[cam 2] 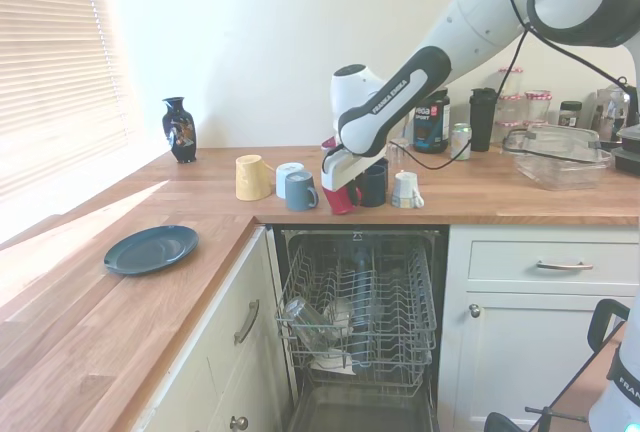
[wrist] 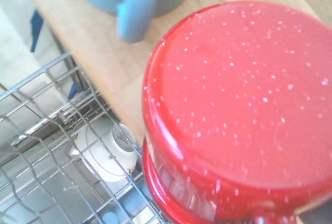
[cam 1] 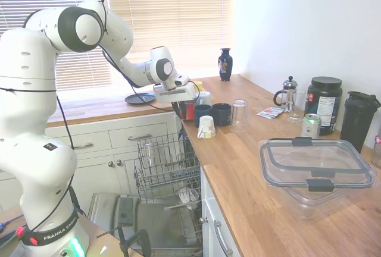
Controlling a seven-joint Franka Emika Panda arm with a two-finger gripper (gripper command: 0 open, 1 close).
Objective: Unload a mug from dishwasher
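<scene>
The tool (cam 2: 341, 195) grips the red mug (cam 2: 343, 197) upside down at the worktop (cam 2: 500, 202) edge; I'd lower it fully onto the wood, then release.

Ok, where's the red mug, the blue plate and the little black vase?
red mug (wrist: 238, 105): wrist view, on its speckled base.
blue plate (cam 2: 150, 249): second exterior view, its middle.
black vase (cam 2: 180, 130): second exterior view, its belly.

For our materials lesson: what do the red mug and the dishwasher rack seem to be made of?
The red mug: probably glazed ceramic or enamel, glossy with white speckles. The dishwasher rack: thin silver wire, likely coated metal, forming an open grid.
</scene>
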